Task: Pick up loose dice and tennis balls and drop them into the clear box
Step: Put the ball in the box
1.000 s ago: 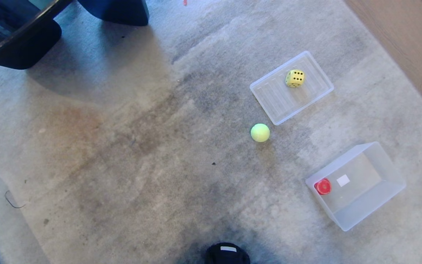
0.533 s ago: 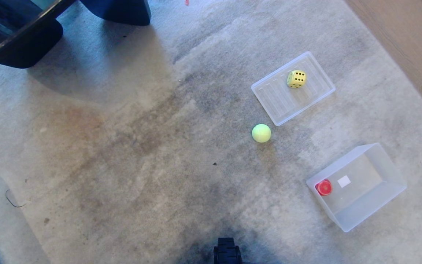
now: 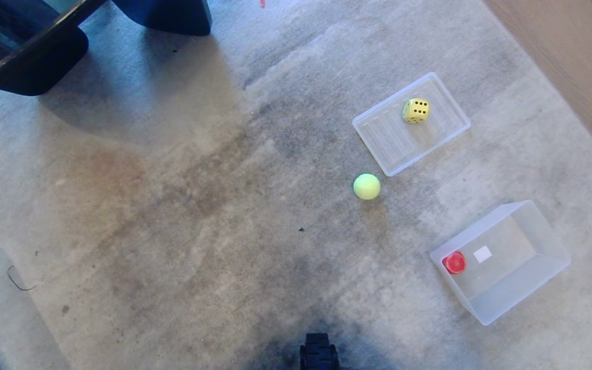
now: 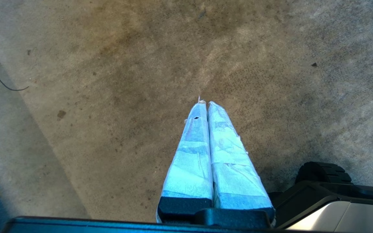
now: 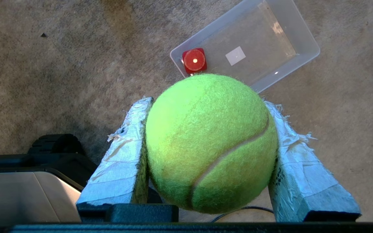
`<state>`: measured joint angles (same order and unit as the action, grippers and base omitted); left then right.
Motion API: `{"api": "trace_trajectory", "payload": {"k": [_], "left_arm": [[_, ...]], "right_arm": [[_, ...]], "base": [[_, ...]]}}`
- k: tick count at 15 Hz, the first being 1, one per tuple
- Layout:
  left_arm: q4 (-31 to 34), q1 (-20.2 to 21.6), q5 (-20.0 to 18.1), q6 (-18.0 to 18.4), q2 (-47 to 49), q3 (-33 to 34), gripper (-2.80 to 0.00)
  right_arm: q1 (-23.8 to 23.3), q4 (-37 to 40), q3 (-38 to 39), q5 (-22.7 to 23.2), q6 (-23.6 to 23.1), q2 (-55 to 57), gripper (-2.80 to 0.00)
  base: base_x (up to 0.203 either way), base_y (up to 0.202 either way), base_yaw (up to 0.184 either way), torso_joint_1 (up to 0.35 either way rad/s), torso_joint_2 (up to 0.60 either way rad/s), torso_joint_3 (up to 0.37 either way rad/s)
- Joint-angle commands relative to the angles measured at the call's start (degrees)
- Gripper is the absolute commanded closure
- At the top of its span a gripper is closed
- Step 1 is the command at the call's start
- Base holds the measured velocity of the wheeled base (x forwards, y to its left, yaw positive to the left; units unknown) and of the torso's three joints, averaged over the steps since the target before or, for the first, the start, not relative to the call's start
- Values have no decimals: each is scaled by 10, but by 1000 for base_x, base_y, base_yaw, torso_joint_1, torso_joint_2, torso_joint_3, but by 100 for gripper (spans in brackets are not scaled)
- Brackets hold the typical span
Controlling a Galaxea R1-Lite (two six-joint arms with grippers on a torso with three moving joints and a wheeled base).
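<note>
- Done so far: one die, the red one point(image 3: 454, 262), lies inside the box point(image 3: 542, 228), in the corner nearest the loose ball, beside the white label point(image 3: 482, 254).
- In hand: the right claw point(image 5: 207, 129) pinches a tennis ball point(image 5: 210, 142) between its taped fingers point(image 5: 126, 155) — held above the carpet point(image 3: 172, 205), with the box showing beyond it in the right wrist view. It is not over the box opening yet, as far as I can judge.
- Left on the floor: a second tennis ball point(image 3: 366, 186) sits on the carpet, near the box but apart from it, between the box and the lid point(image 3: 383, 139).
- Also left: the yellow die point(image 3: 415, 110) rests on the flat ribbed lid, which lies farther from the box than the loose ball.
- The green and beige dice show in no view; I cannot tell where they are.
- The left claw point(image 4: 205, 103) is pressed together and empty, hanging over bare carpet well away from the box — idle.
- My reading: roughly a sixth is banked, a second piece is one drop away, and at least two visible pieces remain.
</note>
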<state>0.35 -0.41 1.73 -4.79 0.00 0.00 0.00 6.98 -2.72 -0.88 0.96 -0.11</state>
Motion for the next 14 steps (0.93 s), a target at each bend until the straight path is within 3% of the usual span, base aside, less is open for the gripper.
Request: {"api": "trace_trajectory", "payload": {"k": [1, 7, 11, 14], "left_arm": [[0, 0, 0, 0, 0, 0, 0], [0, 0, 0, 0, 0, 0, 0], [0, 0, 0, 0, 0, 0, 0], [0, 0, 0, 0, 0, 0, 0]], "right_arm": [[0, 1, 0, 0, 0, 0, 0], [-3, 4, -13, -9, 0, 56, 0], [-5, -10, -95, -22, 40, 259, 0], [-13, -91, -137, -41, 96, 463, 0]], "base": [[0, 0, 0, 0, 0, 0], [0, 0, 0, 0, 0, 0], [0, 0, 0, 0, 0, 0], [0, 0, 0, 0, 0, 0]]}}
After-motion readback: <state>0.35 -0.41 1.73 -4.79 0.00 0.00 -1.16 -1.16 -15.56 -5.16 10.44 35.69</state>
